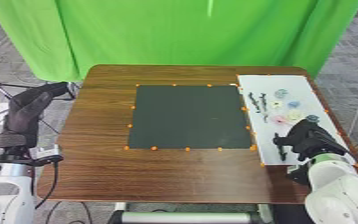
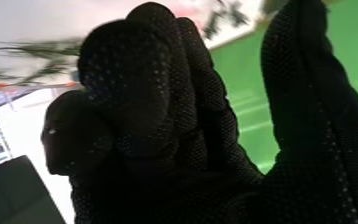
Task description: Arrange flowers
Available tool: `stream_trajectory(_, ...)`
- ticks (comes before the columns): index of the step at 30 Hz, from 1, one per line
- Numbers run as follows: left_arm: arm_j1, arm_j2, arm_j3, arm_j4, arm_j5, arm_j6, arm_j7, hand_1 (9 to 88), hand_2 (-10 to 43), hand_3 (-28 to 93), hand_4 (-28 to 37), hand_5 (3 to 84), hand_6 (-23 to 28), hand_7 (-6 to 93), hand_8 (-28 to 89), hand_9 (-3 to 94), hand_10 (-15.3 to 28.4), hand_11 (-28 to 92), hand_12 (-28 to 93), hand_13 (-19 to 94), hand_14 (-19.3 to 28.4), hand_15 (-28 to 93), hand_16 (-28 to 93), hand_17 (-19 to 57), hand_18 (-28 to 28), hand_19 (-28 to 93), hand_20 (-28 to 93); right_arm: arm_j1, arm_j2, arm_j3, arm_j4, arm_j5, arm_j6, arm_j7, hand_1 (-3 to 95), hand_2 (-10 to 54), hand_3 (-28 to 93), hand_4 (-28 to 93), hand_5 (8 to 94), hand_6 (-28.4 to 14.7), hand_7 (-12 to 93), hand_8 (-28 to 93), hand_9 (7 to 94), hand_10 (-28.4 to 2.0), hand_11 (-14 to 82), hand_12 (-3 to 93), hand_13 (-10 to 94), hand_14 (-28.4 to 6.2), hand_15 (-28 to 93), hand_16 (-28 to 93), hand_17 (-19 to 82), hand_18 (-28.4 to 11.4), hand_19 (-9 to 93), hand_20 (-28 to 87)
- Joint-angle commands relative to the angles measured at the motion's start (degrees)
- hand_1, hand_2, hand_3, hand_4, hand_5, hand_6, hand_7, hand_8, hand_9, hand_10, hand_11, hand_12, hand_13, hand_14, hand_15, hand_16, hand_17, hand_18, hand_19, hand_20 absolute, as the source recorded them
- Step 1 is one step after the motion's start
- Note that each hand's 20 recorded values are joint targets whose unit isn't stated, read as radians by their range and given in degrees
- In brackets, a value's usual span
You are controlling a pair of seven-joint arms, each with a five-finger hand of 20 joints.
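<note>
Right hand (image 1: pixel 310 139), 1, dotted black fabric: fingers held close, thumb parted | rounded flowers (image 1: pixel 294 114), 6 discernible, laid beyond fingers | slender dark sprigs (image 1: pixel 263 101), 2 laid beyond, 1 beside.

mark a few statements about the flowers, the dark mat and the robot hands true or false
1. The small pink flower lies on the white rectangular sheet. True.
2. Dark thin twigs lie on the dark grey-green rectangular mat. False: they are on the white sheet.
3. The black-gloved right robot hand is at the white sheet. True.
4. The black-gloved left robot hand is over the mat. False: it is beyond the table's left edge.
</note>
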State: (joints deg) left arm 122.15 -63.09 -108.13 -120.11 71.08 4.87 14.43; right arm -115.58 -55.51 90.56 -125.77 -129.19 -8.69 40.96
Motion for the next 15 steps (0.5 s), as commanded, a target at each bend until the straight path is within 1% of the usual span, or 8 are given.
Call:
stream_trajectory(1,0.8,0.53,-0.31,-0.29,0.42,-1.21,-0.86,23.3,-2.5,64,-19.7,51.0,2.7,14.7,-6,44.7,13.6,16,11,28,14.8,7,1,1.5,8.8,0,13,-3.6,-1.0,0.9,0.6,0.7,-0.8,1.8,41.6,-9.5,56,-28,69.1,-6.0,17,-4,81.0,-13.9,30.2,28.5,90,-4.3,44,30,66,-6.3,82,38)
stream_trajectory(3,1.2,0.38,-0.33,-0.51,0.31,-1.15,-0.84,23.3,-2.5,64,-19.7,51.0,2.7,14.6,-6,44.8,13.7,16,11,28,14.8,7,1,1.5,8.8,0,13,-3.7,-1.2,0.6,0.7,0.5,-0.7,2.0,41.9,-9.5,56,-28,69.3,-5.9,18,-4,81.1,-13.8,30.2,28.4,90,-4.3,44,30,66,-6.2,82,38)
stream_trajectory(6,0.6,0.57,-0.1,-0.18,0.53,-1.51,-1.1,23.4,-2.4,64,-19.7,51.0,2.7,14.7,-6,44.8,13.7,15,11,28,14.9,7,1,1.5,8.9,0,13,-3.6,-1.6,0.1,1.0,-0.5,-0.7,2.4,42.3,-9.5,56,-28,69.4,-5.7,18,-3,81.6,-13.7,30.5,28.5,91,-4.1,44,30,66,-6.2,82,38)
stream_trajectory(8,0.7,0.46,-0.13,-0.36,0.51,-1.4,-1.02,23.5,-2.4,63,-19.7,51.0,2.7,14.7,-6,44.7,13.7,15,11,28,14.8,7,1,1.4,8.9,0,13,-3.8,-1.7,-0.1,1.2,-0.8,-0.5,2.5,42.5,-9.5,56,-28,69.4,-5.7,19,-3,81.7,-13.6,30.9,28.7,91,-4.0,44,30,66,-6.1,82,38)
stream_trajectory(9,0.4,0.55,0.04,-0.17,0.54,-1.51,-1.09,23.4,-2.4,63,-19.6,51.1,2.7,14.7,-6,44.7,13.7,15,11,28,14.8,7,1,1.4,8.9,0,13,-3.9,-1.9,-0.1,1.2,-0.8,-0.6,2.8,42.6,-9.5,57,-28,69.3,-5.7,19,-3,81.7,-13.7,31.0,28.8,91,-4.0,44,30,66,-6.1,83,38)
stream_trajectory(10,0.5,0.45,-0.09,-0.31,0.55,-1.59,-1.05,23.4,-2.4,63,-19.6,51.1,2.7,14.7,-6,44.7,13.7,15,11,28,14.8,7,1,1.4,8.9,0,13,-3.7,-2.0,-0.3,1.3,-0.6,-0.6,3.1,42.7,-9.5,57,-28,69.3,-5.6,19,-3,81.8,-13.6,31.0,28.9,91,-3.9,43,30,66,-6.0,83,38)
stream_trajectory(15,0.3,0.46,-0.22,-0.21,0.6,-1.98,-1.56,23.6,-2.3,63,-19.5,51.1,2.7,14.7,-6,44.6,13.7,15,11,28,14.8,7,2,1.4,8.9,0,13,-3.1,-2.4,-1.7,2.2,-2.5,-0.9,3.7,44.0,-9.5,58,-27,69.7,-5.6,20,-3,82.7,-13.5,32.0,29.2,92,-3.5,43,30,67,-5.6,83,38)
